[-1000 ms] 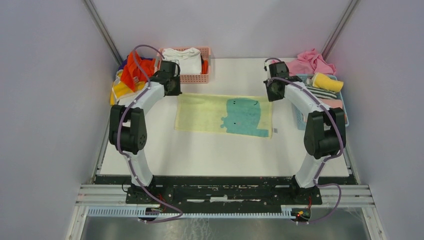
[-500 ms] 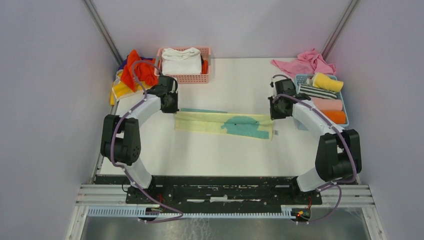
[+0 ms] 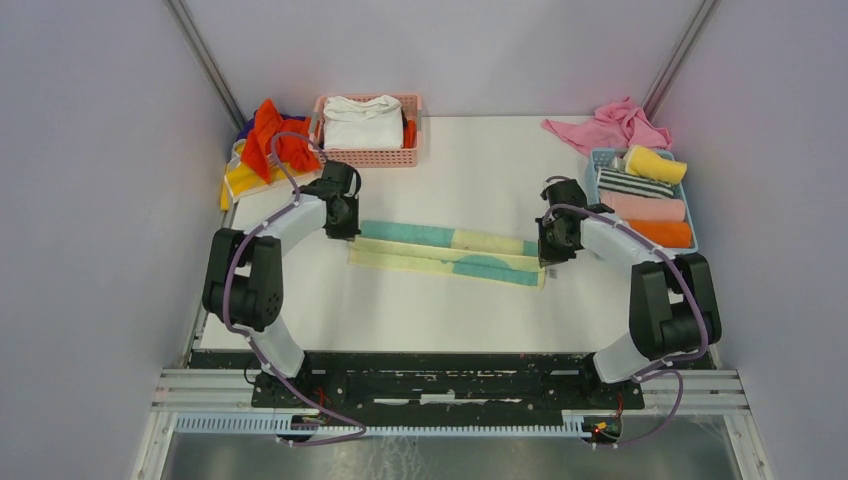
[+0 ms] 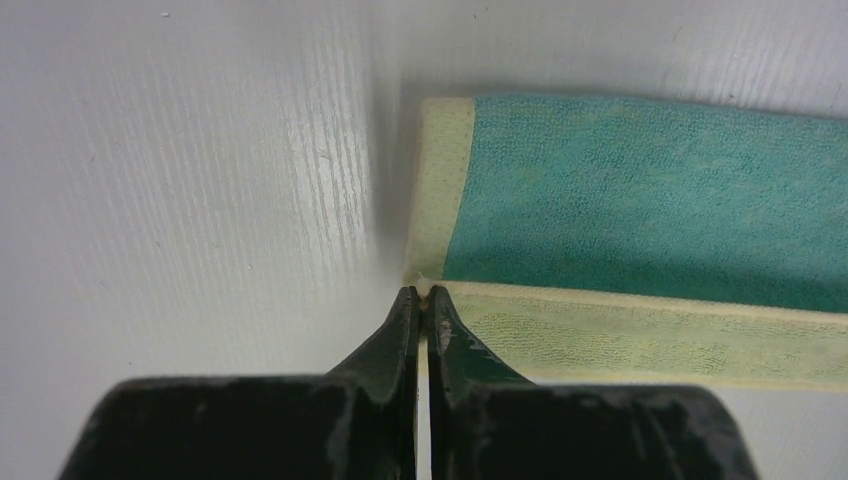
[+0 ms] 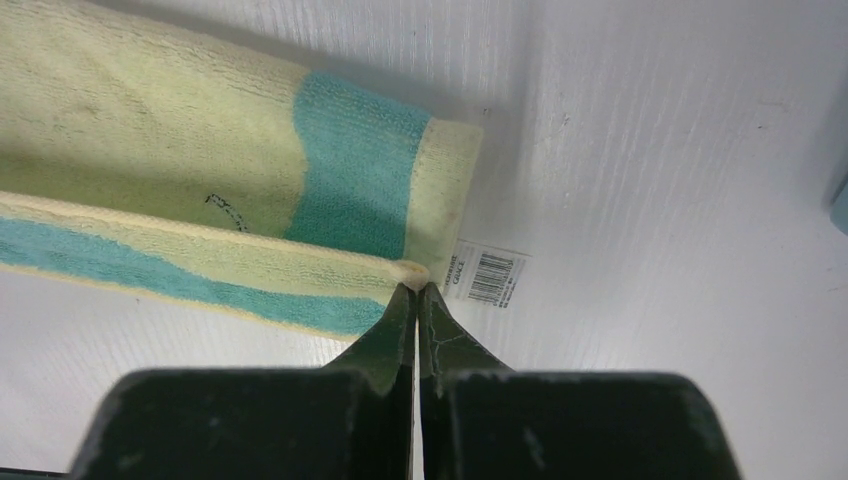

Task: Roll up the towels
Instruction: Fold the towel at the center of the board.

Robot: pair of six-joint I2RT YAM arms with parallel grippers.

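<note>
A pale yellow towel with teal (image 3: pixel 445 252) lies across the middle of the table, folded lengthwise into a narrow band. My left gripper (image 3: pixel 345 226) is shut on its folded-over left corner, and in the left wrist view the gripper (image 4: pixel 421 293) pinches the yellow hem of the towel (image 4: pixel 640 200). At the other end my right gripper (image 3: pixel 549 246) is shut on the right corner. Its wrist view has the gripper (image 5: pixel 415 288) on the hem of the towel (image 5: pixel 180 160). More towels (image 3: pixel 262 145), orange-red and yellow, are heaped at the back left.
A pink basket (image 3: pixel 385 157) with a white cloth stands at the back. On the right a blue tray (image 3: pixel 598 160) holds rolled towels: yellow (image 3: pixel 655 164), striped (image 3: pixel 635 185), pink (image 3: pixel 655 208), orange (image 3: pixel 665 233). A pink cloth (image 3: pixel 610 125) lies behind it. A barcode label (image 5: pixel 487 274) sticks out of the towel.
Both grippers have drawn the towel's far edge toward the near side. The flat, spread towel is now folded over into a narrow band.
</note>
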